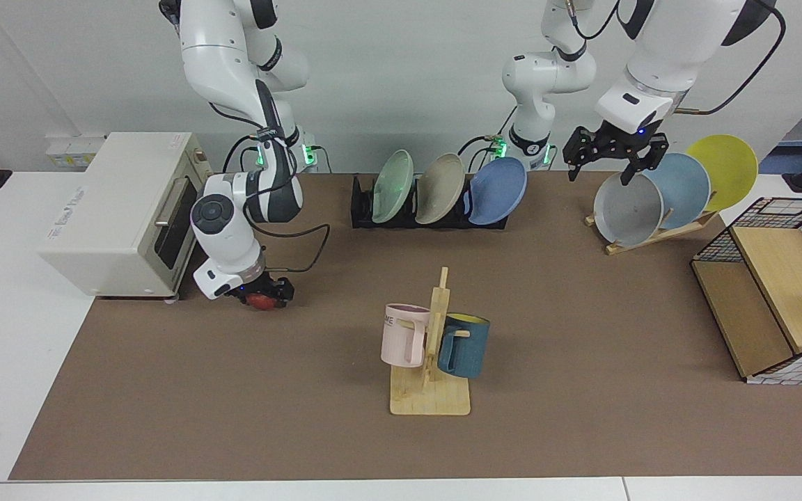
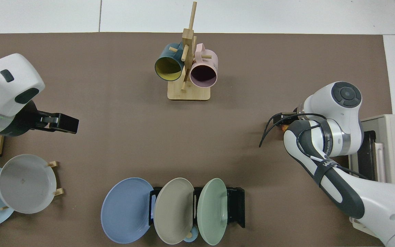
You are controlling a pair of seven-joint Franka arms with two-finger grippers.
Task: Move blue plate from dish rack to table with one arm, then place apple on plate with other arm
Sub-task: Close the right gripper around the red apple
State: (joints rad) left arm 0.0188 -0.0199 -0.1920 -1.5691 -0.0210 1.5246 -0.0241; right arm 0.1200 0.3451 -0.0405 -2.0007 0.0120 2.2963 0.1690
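Down at the mat beside the white oven (image 1: 122, 209), my right gripper (image 1: 262, 298) is low over the apple (image 1: 260, 300), and the red fruit shows between my black fingers (image 1: 282, 289), one on each side of it. I can't tell whether they are clamped on it or only straddling it; the apple sits at table (image 1: 234, 417) level. From above my own forearm covers nearly all of it: only a sliver of orange-red (image 2: 284, 127) peeks out at the wrist, right gripper (image 2: 281, 120) just showing as a dark bar.

Over on the other side my left gripper (image 1: 608, 158) hangs in the air above the rim of the grey plate (image 1: 627, 209) on the wooden stand (image 1: 658, 233), fingers spread wide, nothing between them. From overhead, left gripper (image 2: 62, 123) points out over bare mat, apart from the grey plate (image 2: 26, 183).

And the blue plate (image 1: 498, 191) leans in the end slot of the dish rack (image 1: 366, 209), the end nearer my left arm, next to the beige plate (image 1: 441, 188) and the green one (image 1: 392, 184). The top view has the blue plate (image 2: 126, 210) leaning out past the dish rack (image 2: 237, 207) end, well apart from both my grippers. A mug tree (image 1: 432, 362) with a pink and a teal mug stands mid-table, between the apple and the stand side.
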